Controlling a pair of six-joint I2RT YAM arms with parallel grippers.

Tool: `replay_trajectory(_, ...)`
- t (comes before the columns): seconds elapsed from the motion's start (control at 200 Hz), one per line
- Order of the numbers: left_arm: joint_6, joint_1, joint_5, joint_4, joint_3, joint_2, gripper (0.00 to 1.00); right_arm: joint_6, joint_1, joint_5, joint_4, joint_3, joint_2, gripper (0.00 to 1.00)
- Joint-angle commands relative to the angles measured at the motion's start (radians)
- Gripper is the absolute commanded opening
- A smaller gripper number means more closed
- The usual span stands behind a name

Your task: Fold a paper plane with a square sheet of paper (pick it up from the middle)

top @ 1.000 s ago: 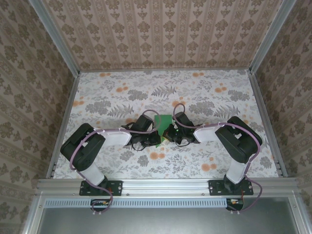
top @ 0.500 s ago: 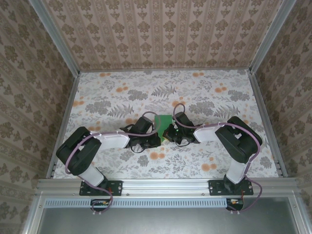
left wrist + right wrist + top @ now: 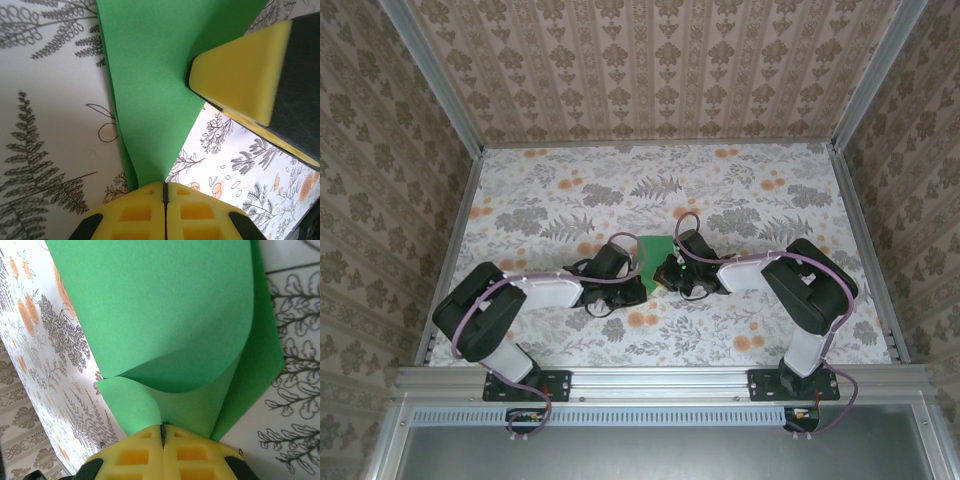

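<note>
**A:** Where is the square sheet of paper [image 3: 656, 250]?

**B:** At the middle of the floral tablecloth [image 3: 740, 190], between the two wrists; it is raised and bent, not lying flat.

**A:** And the left gripper [image 3: 164, 186]?

**B:** Its yellow pads press together with no gap; a narrowing corner of the green sheet runs down into the seam between them, so it pinches the paper.

**A:** The right gripper [image 3: 163, 426]?

**B:** Closed tight as well; the sheet curls over itself in a loose roll just above its pads; the lower edge of that curl is caught between them; an outer layer hangs down on the right side of that wrist view.

**A:** How do the two stand to one another?

**B:** Nose to nose in the overhead view, very near; in the left wrist view a yellow pad [image 3: 240, 75] of the other gripper rests against the sheet's right edge.
</note>
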Motion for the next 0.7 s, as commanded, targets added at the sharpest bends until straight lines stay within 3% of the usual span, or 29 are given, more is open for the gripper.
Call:
replay_trajectory(0.0, 0.020, 0.005, -0.017, -0.013, 0.009, -0.074, 0.08, 0.014, -0.006, 0.096, -0.148, -0.037, 0.014, 0.00)
replay_trajectory(0.425, 0.046, 0.023, -0.033, -0.094, 0.107, 0.102, 0.03, -0.033, -0.010, 0.058, -0.104, -0.024, -0.003, 0.00)
replay_trajectory(0.695, 0.055, 0.031, -0.061, -0.165, 0.096, 0.116, 0.00, -0.272, -0.024, -0.001, -0.166, 0.055, -0.053, 0.00)
